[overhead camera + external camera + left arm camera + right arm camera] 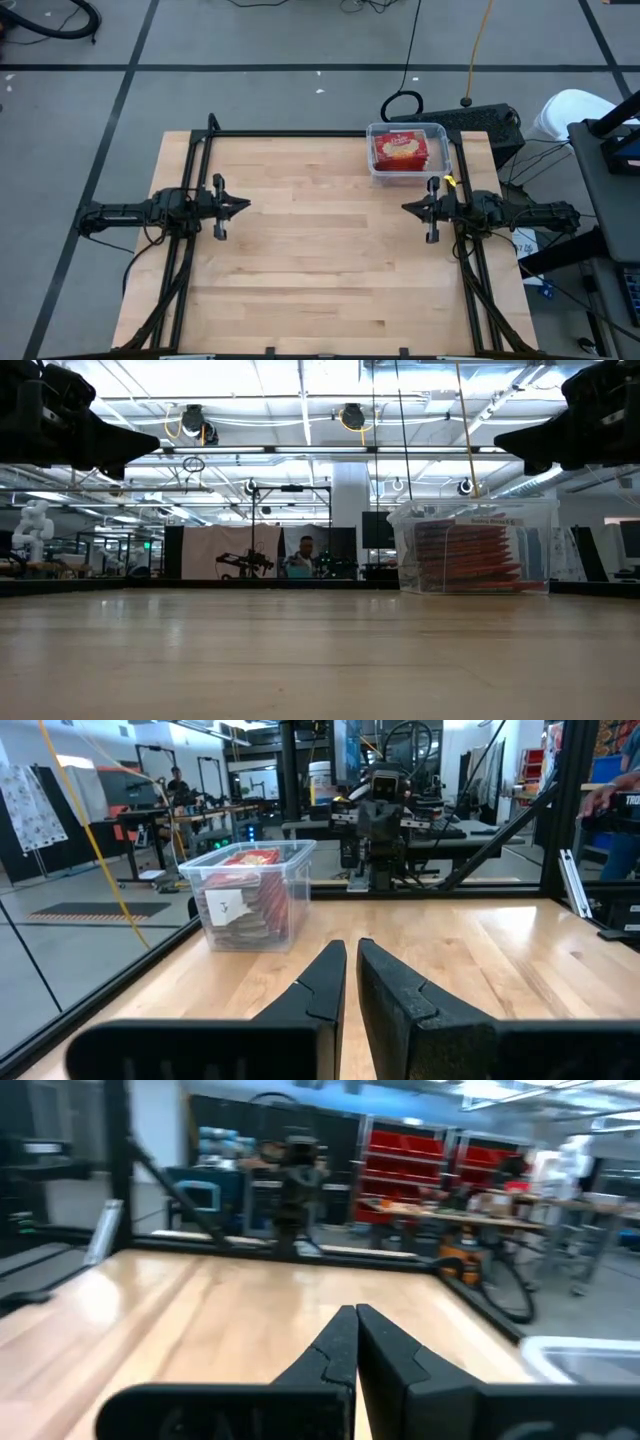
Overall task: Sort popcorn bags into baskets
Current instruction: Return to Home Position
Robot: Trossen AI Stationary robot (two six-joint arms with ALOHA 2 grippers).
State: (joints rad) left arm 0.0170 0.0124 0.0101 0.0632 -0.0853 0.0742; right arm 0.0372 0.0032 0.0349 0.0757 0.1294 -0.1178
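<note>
The bags (400, 150) lie stacked in the tub (408, 127) at the table's (320, 270) back right corner, their long axis running left-right. The right gripper (407, 208) is nearer, with the tub off to its side, not ahead. The left gripper (246, 206) is well apart. Both jaws are closed and empty, and I judge the sorting done.

high view looked straight down on the whole table (330, 260). low view sat at tabletop height, facing level across it. each wrist view looked along the table toward the opposite arm (380, 820). high, low and left wrist views shared the clear tub (408, 126).
</note>
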